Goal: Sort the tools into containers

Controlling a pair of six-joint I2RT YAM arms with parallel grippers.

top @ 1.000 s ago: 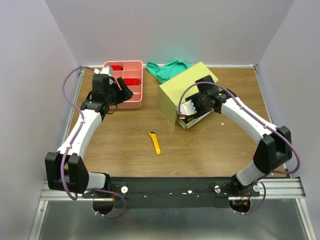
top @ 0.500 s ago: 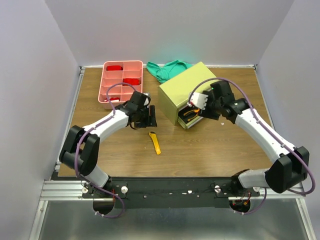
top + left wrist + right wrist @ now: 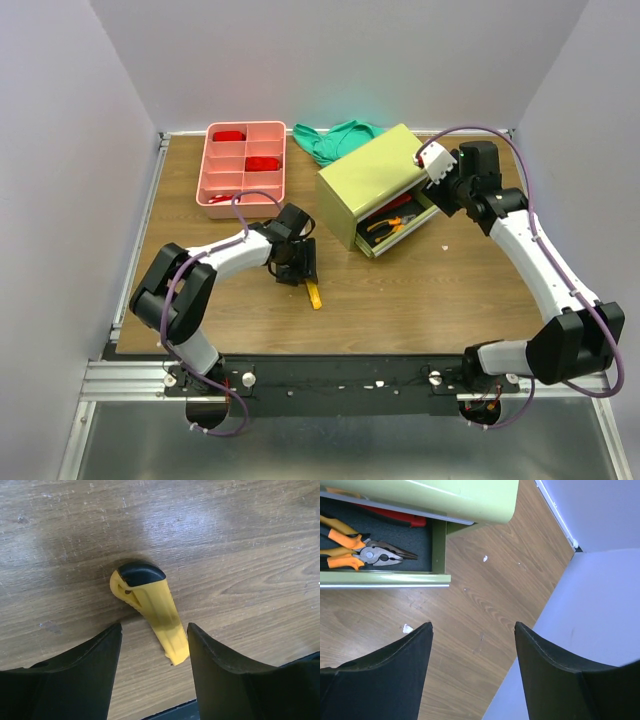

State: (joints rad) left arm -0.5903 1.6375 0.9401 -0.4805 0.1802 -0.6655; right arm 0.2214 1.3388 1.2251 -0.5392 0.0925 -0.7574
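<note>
Straddling the yellow knife [image 3: 150, 605] at centre frame, left gripper [image 3: 155, 628] has jaws spread, not clamped; right gripper [image 3: 473, 628], released and empty, hovers by the chest [image 3: 370, 180] at upper right.

The desk [image 3: 240, 320] is brown wood grain with darker streaks. The utility knife [image 3: 150, 607] is bright yellow with a glossy black cap. The tray [image 3: 284, 170] at the far left corner is salmon pink, with red bits [image 3: 262, 163] in its compartments. The chest [image 3: 370, 175] is pale olive green and its drawer lining is dark. The pliers [image 3: 350, 547] have orange handles with yellow trim and grey metal jaws. The cloth [image 3: 335, 140] is teal green. The left arm [image 3: 225, 255] and right arm [image 3: 540, 260] are white and black, with purple cables.
</note>
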